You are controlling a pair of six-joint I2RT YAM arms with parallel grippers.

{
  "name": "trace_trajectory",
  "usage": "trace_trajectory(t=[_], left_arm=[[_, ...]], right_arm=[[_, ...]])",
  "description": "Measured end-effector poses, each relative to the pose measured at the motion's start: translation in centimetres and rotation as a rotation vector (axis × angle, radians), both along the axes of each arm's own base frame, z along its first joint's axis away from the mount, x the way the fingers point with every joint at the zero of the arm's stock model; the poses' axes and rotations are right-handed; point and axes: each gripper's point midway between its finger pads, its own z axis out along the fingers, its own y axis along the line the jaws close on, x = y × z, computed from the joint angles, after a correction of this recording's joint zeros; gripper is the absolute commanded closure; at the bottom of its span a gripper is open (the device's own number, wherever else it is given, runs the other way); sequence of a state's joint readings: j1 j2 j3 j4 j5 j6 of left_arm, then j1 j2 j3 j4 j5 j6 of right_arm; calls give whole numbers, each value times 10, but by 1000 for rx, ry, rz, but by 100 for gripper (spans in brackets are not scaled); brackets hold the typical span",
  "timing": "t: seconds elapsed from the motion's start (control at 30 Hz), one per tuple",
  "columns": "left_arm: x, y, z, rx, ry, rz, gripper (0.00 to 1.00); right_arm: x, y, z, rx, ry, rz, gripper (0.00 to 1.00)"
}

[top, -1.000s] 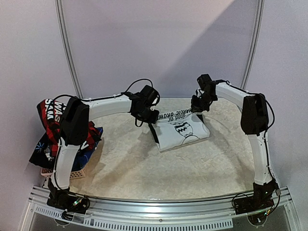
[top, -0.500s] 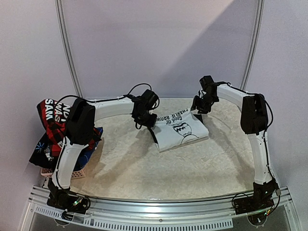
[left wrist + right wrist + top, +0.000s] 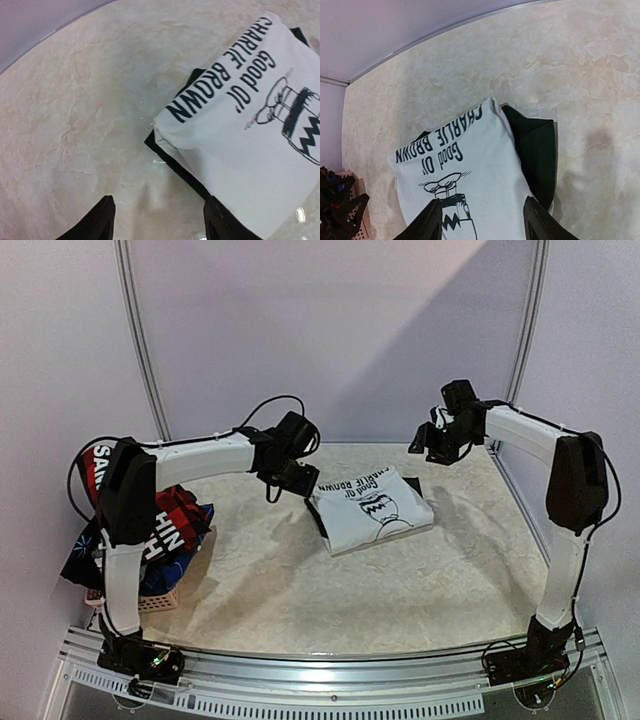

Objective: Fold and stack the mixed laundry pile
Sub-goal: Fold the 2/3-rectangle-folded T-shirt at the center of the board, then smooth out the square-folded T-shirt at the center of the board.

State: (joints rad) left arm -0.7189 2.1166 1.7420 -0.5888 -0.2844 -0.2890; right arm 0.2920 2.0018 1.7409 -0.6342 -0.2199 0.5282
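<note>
Broadly, the pale marbled tabletop serves as the folding surface, and its middle carries only one garment. Next in size, the heap of mixed laundry, made up of red-and-black cloth with white lettering plus blue and navy pieces, sits piled in and over a small pinkish woven basket. It is well apart from both grippers, out beyond the left arm's elbow, and is probably parked there as the supply to draw from.

The white T-shirt with dark green trim and a cartoon print lies folded as an uneven rectangle, likely as the base of the stack. That suggests the first piece is still being folded and most of the task remains.

The left gripper hangs just beside the shirt's corner, with the shirt ahead of it and off to its right. Its fingers are spread wide with nothing between them. The right gripper hovers above the shirt's far edge, the cloth below and ahead of it, showing between its fingers. It too gapes wide and holds nothing. Neither touches the shirt, but the fold appears unfinished.
</note>
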Motion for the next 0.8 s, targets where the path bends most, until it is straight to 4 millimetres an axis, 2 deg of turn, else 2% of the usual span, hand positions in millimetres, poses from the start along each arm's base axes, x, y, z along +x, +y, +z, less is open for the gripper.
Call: trace_trajectory(t=[0.13, 0.4, 0.6, 0.8], left_arm=[[-25, -26, 15, -47, -26, -87, 46], [-65, -80, 14, -123, -11, -253, 52], [-76, -104, 7, -166, -5, -310, 56], [-83, -116, -20, -164, 37, -333, 58]], right_arm=[[-20, 13, 10, 46, -36, 78, 57], [-63, 53, -22, 163, 47, 255, 75], [-65, 63, -32, 194, 63, 297, 80], [-67, 62, -55, 184, 112, 294, 82]])
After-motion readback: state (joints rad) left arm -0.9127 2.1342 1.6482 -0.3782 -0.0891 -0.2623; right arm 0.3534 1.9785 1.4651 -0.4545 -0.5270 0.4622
